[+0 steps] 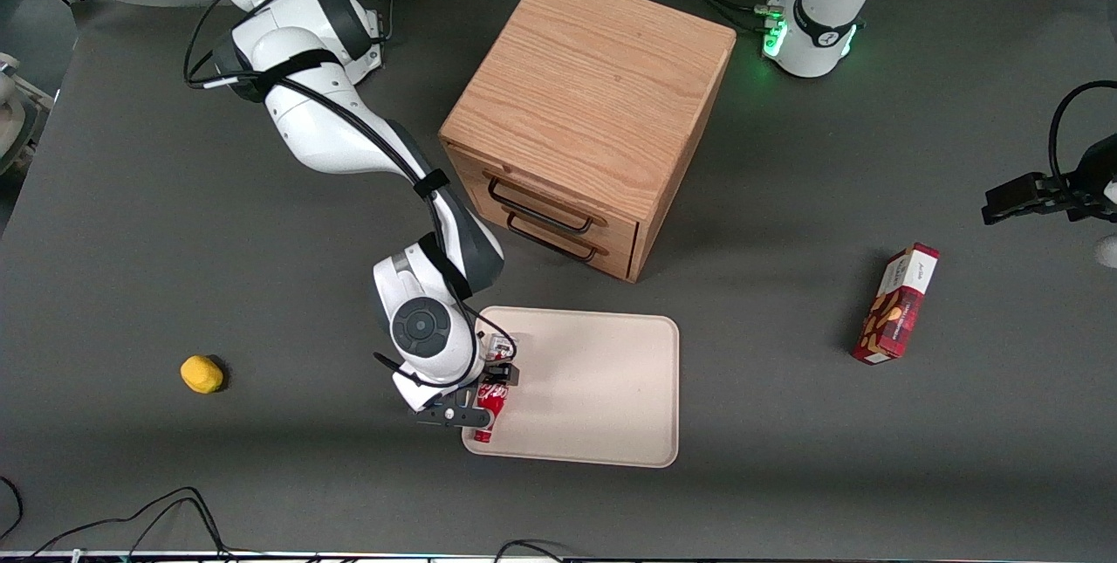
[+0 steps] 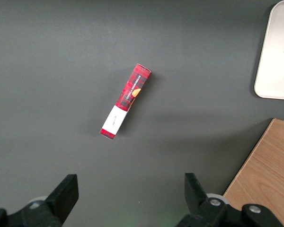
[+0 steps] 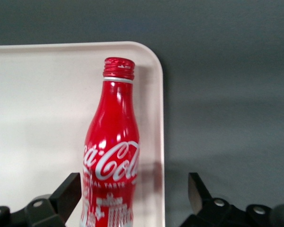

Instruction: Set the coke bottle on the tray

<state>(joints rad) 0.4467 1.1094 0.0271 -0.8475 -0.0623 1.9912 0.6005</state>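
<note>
With the slim red coke bottle (image 3: 112,156) lying on the cream rectangular tray (image 1: 593,388) beside its rim, your hand (image 1: 485,395) stood wide open around it, gripping nothing, so a straight upward retreat was advisable to avoid rolling it.

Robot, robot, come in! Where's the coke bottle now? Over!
End effector open, over tray's working-arm edge. Coke bottle lying on tray by the rim, between the fingers, not gripped. Nothing in the way.
</note>
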